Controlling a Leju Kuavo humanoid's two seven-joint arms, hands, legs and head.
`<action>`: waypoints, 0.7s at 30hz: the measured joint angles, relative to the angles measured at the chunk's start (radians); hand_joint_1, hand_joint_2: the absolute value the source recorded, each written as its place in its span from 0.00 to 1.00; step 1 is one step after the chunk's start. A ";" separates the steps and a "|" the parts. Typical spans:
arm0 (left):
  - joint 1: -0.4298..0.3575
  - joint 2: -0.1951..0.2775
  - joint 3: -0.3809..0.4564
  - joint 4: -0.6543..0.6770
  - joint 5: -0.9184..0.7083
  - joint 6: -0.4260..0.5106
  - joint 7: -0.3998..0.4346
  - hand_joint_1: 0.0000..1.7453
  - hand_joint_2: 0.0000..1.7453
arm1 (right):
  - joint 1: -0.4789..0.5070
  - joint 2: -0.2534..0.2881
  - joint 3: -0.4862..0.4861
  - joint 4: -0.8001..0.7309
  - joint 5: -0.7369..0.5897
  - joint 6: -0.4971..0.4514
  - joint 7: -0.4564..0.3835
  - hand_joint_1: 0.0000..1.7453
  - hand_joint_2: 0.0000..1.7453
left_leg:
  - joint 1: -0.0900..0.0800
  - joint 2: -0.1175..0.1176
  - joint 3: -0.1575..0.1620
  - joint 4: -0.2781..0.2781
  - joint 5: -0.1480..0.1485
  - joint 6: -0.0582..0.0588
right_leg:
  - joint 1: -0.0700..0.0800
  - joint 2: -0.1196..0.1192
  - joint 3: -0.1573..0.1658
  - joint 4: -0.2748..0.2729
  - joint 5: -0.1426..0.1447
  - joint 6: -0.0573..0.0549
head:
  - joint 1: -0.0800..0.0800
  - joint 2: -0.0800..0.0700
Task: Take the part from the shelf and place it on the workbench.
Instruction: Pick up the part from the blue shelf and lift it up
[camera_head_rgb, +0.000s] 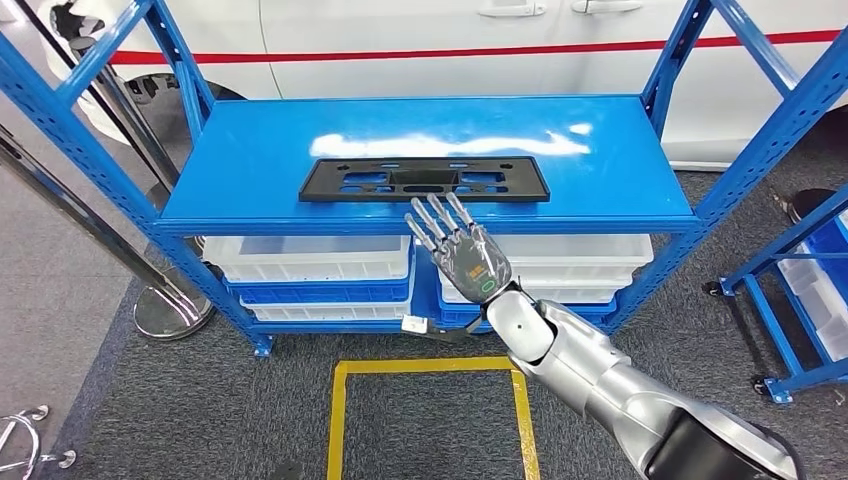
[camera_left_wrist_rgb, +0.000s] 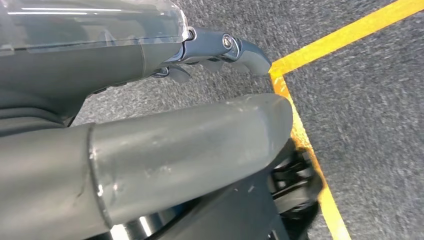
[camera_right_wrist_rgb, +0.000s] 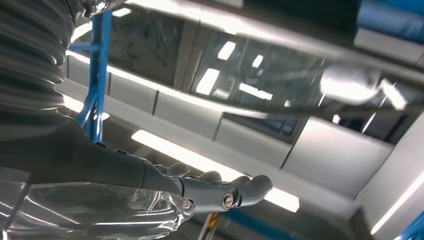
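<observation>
Right hand (camera_head_rgb: 468, 252), fingers (camera_head_rgb: 437, 222) spread and empty, nears the flat part (camera_head_rgb: 425, 180) on the shelf (camera_head_rgb: 250, 160); a shallow grasp risks pushing it farther back.

The part (camera_head_rgb: 425, 180) is a flat, black, long rectangular plate with several cut-out slots and holes along its length. It lies flat on the top board of the blue shelf (camera_head_rgb: 250, 150), its long side running parallel to the shelf's front edge, set toward the front and roughly centred across the width. Nothing is holding it.
</observation>
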 joint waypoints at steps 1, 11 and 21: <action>0.000 0.000 -0.001 0.000 0.000 0.000 -0.002 0.00 0.00 | 0.009 0.002 0.002 0.012 0.000 -0.001 -0.003 0.00 1.00 | 0.000 0.000 -0.003 0.003 0.011 0.000 | 0.001 -0.001 0.000 0.001 0.000 0.000 | 0.000 0.000; -0.008 0.002 -0.009 0.000 0.003 -0.003 -0.011 0.00 0.00 | 0.042 0.017 -0.005 0.073 0.000 -0.004 -0.026 0.00 1.00 | -0.003 0.000 0.134 -0.289 0.142 0.044 | 0.004 0.003 -0.009 0.029 -0.025 0.036 | 0.000 0.000; -0.008 0.002 -0.016 0.000 0.006 -0.003 -0.018 0.00 0.00 | 0.063 0.016 -0.068 0.082 0.000 -0.005 -0.033 0.00 1.00 | -0.002 -0.001 0.132 -0.270 0.128 0.036 | -0.009 0.000 -0.018 0.039 -0.008 0.048 | 0.000 0.000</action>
